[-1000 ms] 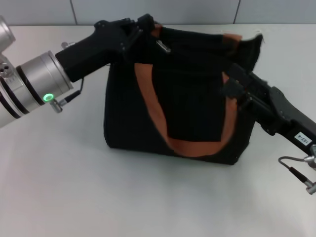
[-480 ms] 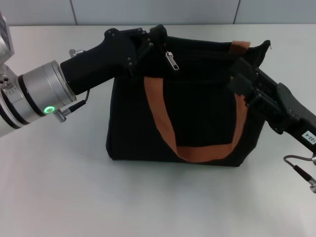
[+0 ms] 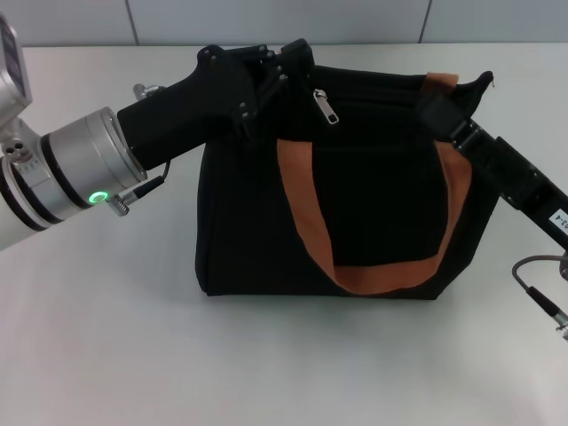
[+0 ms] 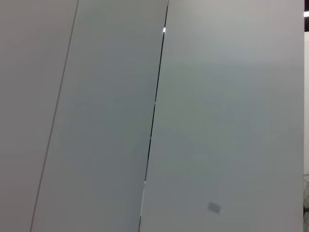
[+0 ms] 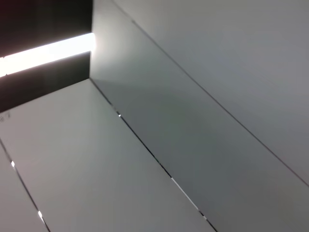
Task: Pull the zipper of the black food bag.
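White tabletop [image 3: 266, 364], black food bag [image 3: 355, 213] upright at centre. Left gripper [image 3: 288, 64] at the bag's 11 o'clock corner, grip state can't tell (fingers lost against black fabric). Zipper [image 3: 326, 105] hangs just at its 4 o'clock. Right gripper [image 3: 439, 111] at bag's 2 o'clock edge by orange strap [image 3: 306, 222], state can't tell

head: above, facing down on table [image 3: 106, 337] | 2 wrist views: wall panels [image 4: 217, 121], plus light strip and dark ceiling in the right one
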Action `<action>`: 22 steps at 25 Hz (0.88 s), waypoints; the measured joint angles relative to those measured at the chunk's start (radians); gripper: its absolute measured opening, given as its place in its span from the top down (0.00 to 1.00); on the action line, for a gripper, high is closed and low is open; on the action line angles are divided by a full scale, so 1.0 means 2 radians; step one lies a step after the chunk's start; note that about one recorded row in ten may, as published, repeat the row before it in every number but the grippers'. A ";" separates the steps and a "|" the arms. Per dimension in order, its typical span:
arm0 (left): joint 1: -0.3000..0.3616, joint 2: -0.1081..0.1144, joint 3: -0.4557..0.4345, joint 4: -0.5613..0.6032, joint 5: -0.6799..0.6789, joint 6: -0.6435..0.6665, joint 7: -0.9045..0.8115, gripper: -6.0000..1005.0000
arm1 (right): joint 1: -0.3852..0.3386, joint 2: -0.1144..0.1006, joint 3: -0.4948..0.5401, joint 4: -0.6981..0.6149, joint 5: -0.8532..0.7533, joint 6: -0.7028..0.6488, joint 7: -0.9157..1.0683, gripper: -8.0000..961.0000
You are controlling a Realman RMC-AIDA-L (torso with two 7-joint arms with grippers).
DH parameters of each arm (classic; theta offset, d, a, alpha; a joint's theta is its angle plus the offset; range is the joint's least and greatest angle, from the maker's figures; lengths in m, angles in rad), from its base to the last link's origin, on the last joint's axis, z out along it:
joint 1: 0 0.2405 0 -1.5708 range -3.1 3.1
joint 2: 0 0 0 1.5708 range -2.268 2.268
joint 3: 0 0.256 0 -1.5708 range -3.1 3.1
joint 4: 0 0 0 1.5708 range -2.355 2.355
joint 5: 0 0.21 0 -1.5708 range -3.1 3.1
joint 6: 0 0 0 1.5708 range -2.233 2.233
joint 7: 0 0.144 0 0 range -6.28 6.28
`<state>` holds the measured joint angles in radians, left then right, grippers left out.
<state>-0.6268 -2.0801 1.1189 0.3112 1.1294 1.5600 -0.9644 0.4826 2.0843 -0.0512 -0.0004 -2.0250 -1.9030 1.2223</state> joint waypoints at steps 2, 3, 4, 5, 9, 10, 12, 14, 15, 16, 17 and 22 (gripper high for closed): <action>-0.002 0.000 0.001 0.000 0.000 0.000 0.000 0.97 | 0.000 0.001 0.002 0.008 0.000 0.004 0.026 0.47; -0.006 0.000 0.003 0.000 -0.001 0.000 0.000 0.97 | 0.000 0.001 0.004 0.012 0.000 0.006 0.032 0.46; -0.006 0.000 0.003 0.000 -0.001 0.000 0.000 0.97 | 0.000 0.001 0.008 0.020 0.000 0.011 0.038 0.46; -0.008 0.000 0.004 0.000 -0.001 0.001 0.000 0.97 | -0.001 0.001 0.011 0.028 0.000 0.015 0.043 0.48; -0.015 0.000 0.005 0.000 -0.001 0.001 0.001 0.97 | 0.000 0.002 0.014 0.037 0.000 0.023 0.048 0.57; -0.015 0.000 0.005 0.000 -0.001 0.001 0.001 0.97 | 0.000 0.002 0.015 0.037 0.000 0.026 0.049 0.59; -0.017 0.000 0.005 0.000 -0.001 0.001 0.001 0.97 | 0.003 0.002 0.018 0.039 0.000 0.038 0.052 0.61; -0.020 0.000 0.006 0.000 -0.001 0.002 0.001 0.97 | 0.011 0.002 0.017 0.040 -0.001 0.053 0.059 0.64; -0.021 0.000 0.006 0.000 -0.001 0.002 0.001 0.97 | 0.015 0.002 0.016 0.040 -0.002 0.060 0.061 0.65; -0.021 0.000 0.006 0.000 -0.001 0.002 0.001 0.97 | 0.019 0.002 0.015 0.040 -0.003 0.066 0.062 0.66; -0.021 0.000 0.006 0.000 -0.001 0.002 0.001 0.97 | 0.023 0.002 0.014 0.040 -0.003 0.072 0.062 0.68; -0.028 0.000 0.013 0.000 -0.002 0.001 0.002 0.97 | 0.032 0.002 0.013 0.041 -0.005 0.082 0.063 0.71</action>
<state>-0.6836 -2.0800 1.1459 0.3115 1.1257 1.5617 -0.9612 0.5470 2.0889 -0.0245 0.0812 -2.0353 -1.7398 1.3480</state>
